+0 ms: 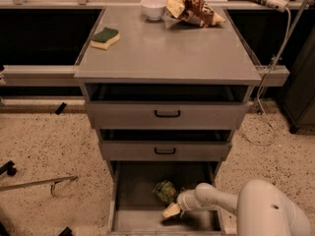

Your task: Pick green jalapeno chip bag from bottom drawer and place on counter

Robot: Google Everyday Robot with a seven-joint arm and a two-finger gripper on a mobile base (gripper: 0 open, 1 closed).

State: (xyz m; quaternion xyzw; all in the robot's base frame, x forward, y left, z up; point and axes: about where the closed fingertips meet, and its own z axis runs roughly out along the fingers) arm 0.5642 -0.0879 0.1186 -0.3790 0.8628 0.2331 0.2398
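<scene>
Below, green jalapeno chip bag [165, 191] lying diagonally in bottom drawer [139, 214], fingers [171, 211] just beside, spread unclear

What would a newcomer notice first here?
The white robot arm reaches into the open, deep grey bottom drawer, its gripper beside the small glossy green chip bag. On the flat grey counter sit a green-topped yellow sponge, a white bowl and a brown-and-yellow snack bag.

No legible text anywhere

Smooth, rounded white arm [224, 200] — glossy, tube-like — cream claw [172, 211] inside the bottom drawer [140, 219]
</scene>
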